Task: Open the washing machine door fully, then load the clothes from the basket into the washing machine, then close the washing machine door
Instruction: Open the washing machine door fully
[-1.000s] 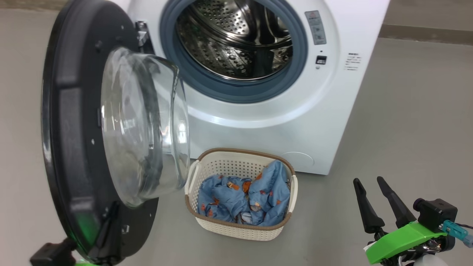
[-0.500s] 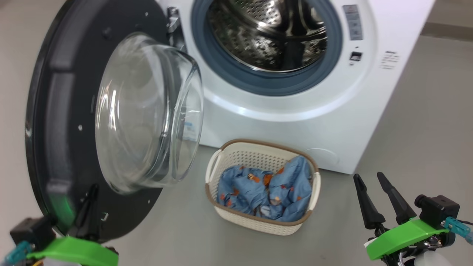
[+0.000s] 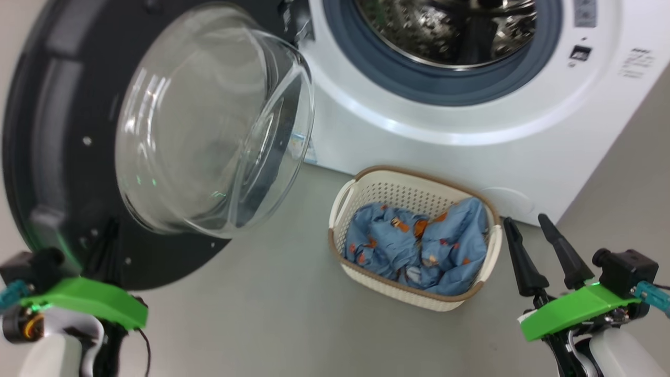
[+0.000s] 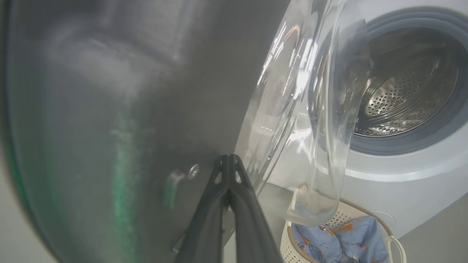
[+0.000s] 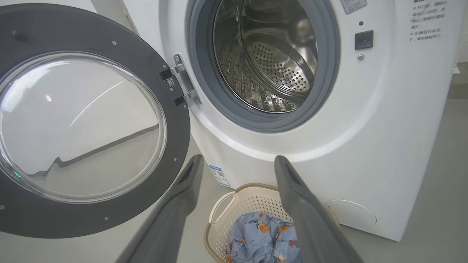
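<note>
Door (image 3: 57, 136) of the washing machine (image 3: 445, 152) stands swung wide on its hinge (image 5: 181, 86). Its black inner rim lies right ahead of the left gripper (image 4: 228, 159), whose two fingers are pressed together with nothing between them. Their tips sit at the lower rim, just beside the bulging glass (image 3: 209, 120); I cannot tell whether they touch it. The right gripper (image 3: 523, 219) hangs with fingers spread apart, empty. The basket (image 3: 390, 191) stands on the floor (image 3: 261, 293) just left of those fingertips, close to the machine's front, with the blue printed clothes (image 3: 419, 246) heaped inside. Beyond the right fingers the steel drum (image 5: 270, 58) gapes.
</note>
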